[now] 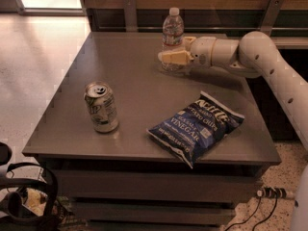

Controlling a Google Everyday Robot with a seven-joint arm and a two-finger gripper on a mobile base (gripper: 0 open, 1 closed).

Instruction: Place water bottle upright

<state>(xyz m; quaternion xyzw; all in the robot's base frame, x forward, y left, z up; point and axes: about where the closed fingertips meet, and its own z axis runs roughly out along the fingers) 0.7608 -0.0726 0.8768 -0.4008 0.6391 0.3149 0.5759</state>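
Logging, A: largest first. Table (139, 90): flat grey top. The water bottle (172, 32) stands upright near the far edge, a little right of centre. That edge is close behind it, with a dark wall beyond. Room?

B: There is bare top to the left of the bottle and in front of it, toward the middle. The arm (269, 61) reaches in from the right along the far side, so I judge a clean way out to be back to the right. The chip bag (197, 129) lies flat at front right and the soda can (101, 107) stands at front left. Both are well apart from the bottle.

A: How will the bottle handle?

B: Judgement only. Thin clear ribbed plastic, so it will give under a squeeze. Probably light; the water level is not readable. It is tall on a narrow base, so a sideways nudge could tip it. The label band looks slick. The ribbed lower body is the better hold, not the white cap (174, 11).

A: Gripper?

B: The gripper (174, 57) is level at the bottle's lower body, coming in from the right, and its cream front crosses the bottle. Jaws open, merely bracketing, not clamped.
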